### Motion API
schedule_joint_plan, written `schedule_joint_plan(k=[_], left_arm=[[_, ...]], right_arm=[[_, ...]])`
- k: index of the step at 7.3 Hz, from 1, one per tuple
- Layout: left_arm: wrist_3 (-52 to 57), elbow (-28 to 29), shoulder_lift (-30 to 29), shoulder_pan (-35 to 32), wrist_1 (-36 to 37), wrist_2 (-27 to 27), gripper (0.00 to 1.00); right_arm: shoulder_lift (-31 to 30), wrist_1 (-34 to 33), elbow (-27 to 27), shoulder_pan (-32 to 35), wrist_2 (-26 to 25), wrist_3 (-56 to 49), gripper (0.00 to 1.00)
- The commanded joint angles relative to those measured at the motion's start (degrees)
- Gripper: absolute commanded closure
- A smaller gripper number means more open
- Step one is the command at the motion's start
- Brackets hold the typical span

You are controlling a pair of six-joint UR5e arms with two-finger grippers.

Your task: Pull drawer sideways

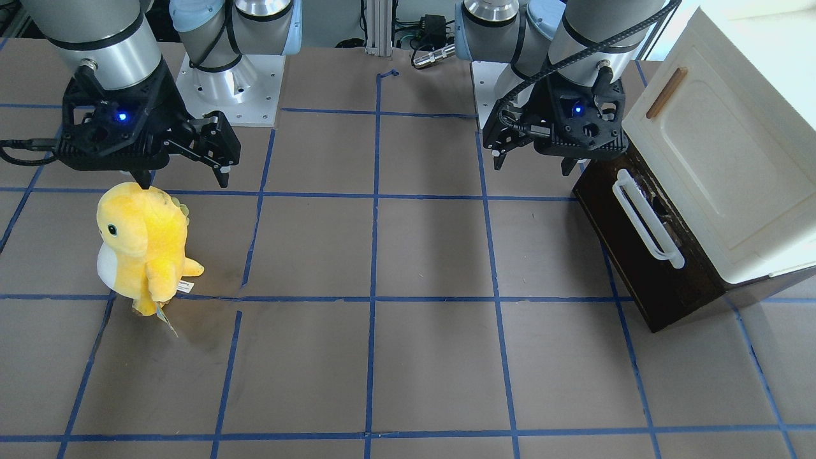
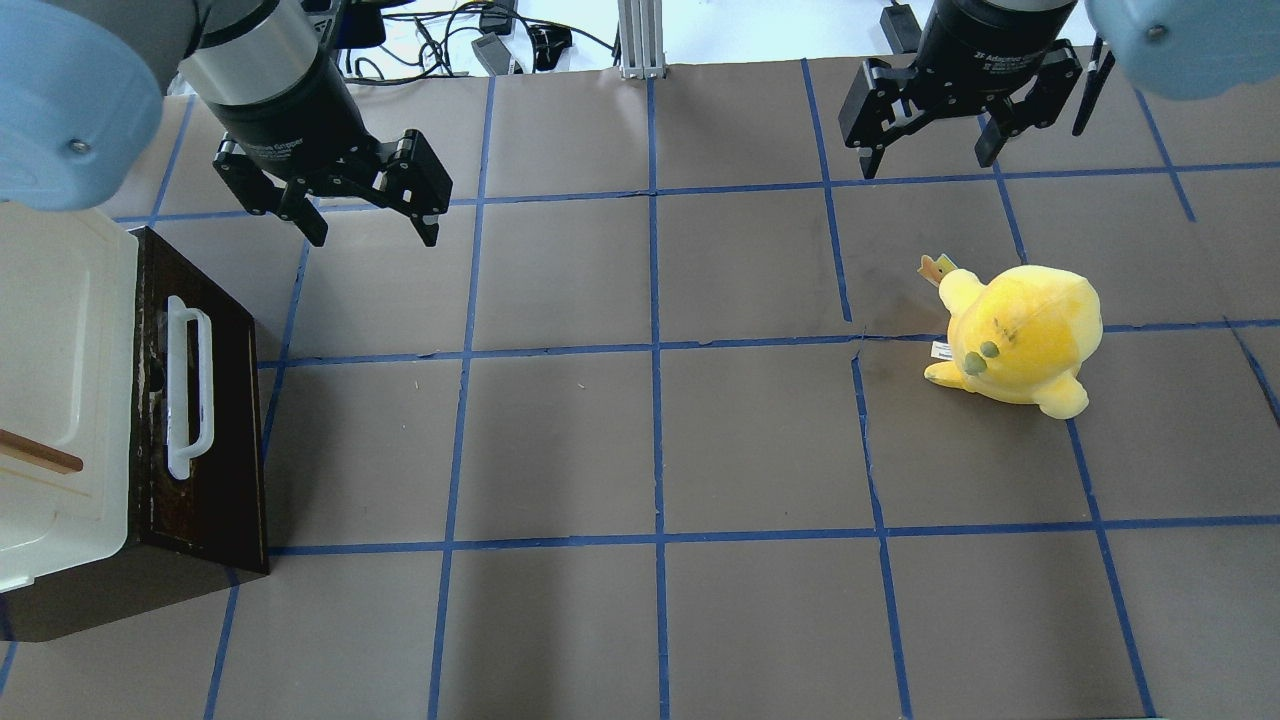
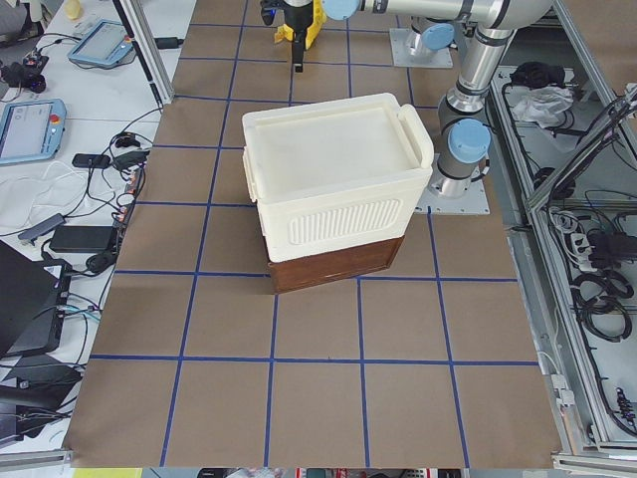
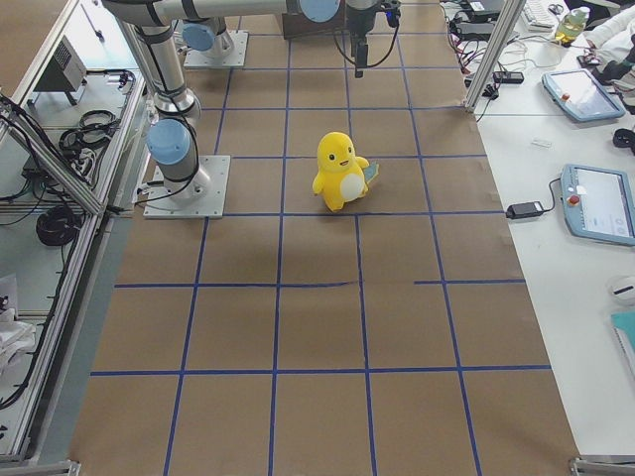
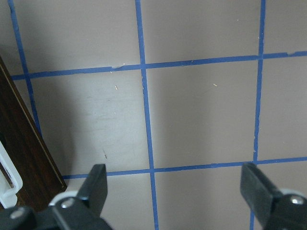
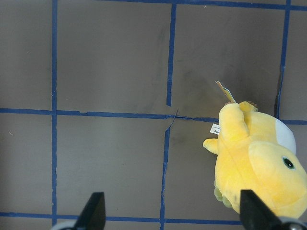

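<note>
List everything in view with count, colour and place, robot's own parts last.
table: one, brown with a blue tape grid, under everything.
cabinet: one, cream-white with a small brown handle, at the table's end on the robot's left.
drawer: one, dark brown worn front, below the cabinet's cream part, facing the table's middle.
bar handle: one, white, on the drawer front.
plush toy: one, yellow with a white belly, upright on the robot's right half of the table.
left gripper: one, black, open, above the table near the drawer, touching nothing.
right gripper: one, black, open, above the table near the plush toy, touching nothing.
</note>
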Motion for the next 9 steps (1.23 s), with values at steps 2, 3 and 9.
schedule_joint_plan(k=[2, 3, 9], left_arm=[[0.0, -0.7, 0.4, -0.1, 0.1, 0.0, 0.00], [0.1, -0.9, 0.2, -0.1, 0.2, 0.0, 0.00], [-4.0, -0.5, -3.5, -1.9, -1.6, 12.8, 0.00]], right_arm=[[0.0, 0.0, 0.0, 0.0, 0.0, 0.0, 0.00], [0.0, 0.0, 0.0, 0.0, 0.0, 0.0, 0.00], [0.0, 0.0, 0.0, 0.0, 0.0, 0.0, 0.00]])
